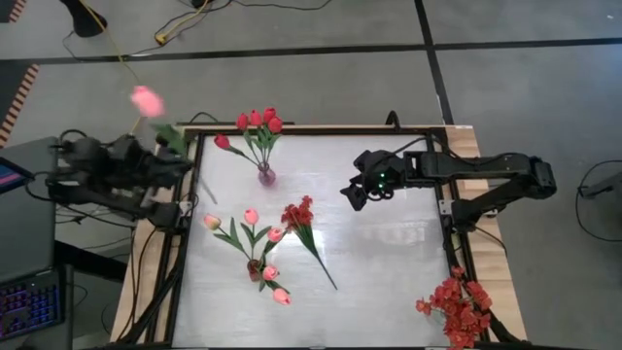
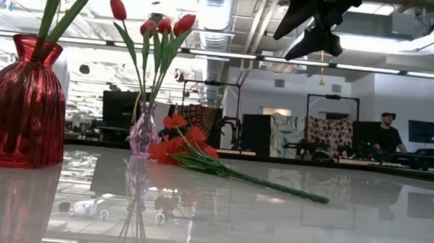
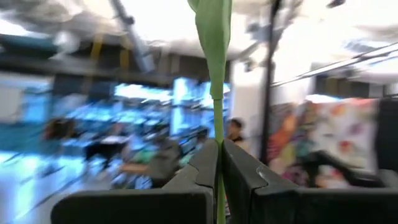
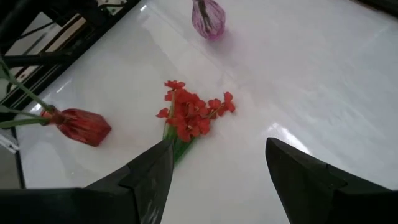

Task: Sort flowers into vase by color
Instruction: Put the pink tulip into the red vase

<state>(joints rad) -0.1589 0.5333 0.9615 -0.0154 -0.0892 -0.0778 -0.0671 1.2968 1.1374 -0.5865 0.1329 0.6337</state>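
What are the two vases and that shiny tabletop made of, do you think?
The red vase looks like ribbed translucent glass: light glows through its fluted wall. The small purple vase also seems to be clear tinted glass, with stems visible inside. The tabletop is white and glossy, mirroring the vases; probably laminate or acrylic, though I cannot be sure.

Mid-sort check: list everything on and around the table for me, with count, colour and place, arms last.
red tulips: five, red, in the small purple vase, far side of the table
pink tulips: five or so, pink, in the dark red vase, near left
pink tulip: one, pink, held off the table's left edge
red blossom spray: one, red, lying flat mid-table
more red blossoms: a bunch, red, near right corner
left gripper: shut on the pink tulip's stem
right gripper: open, hanging above the table, right of the spray
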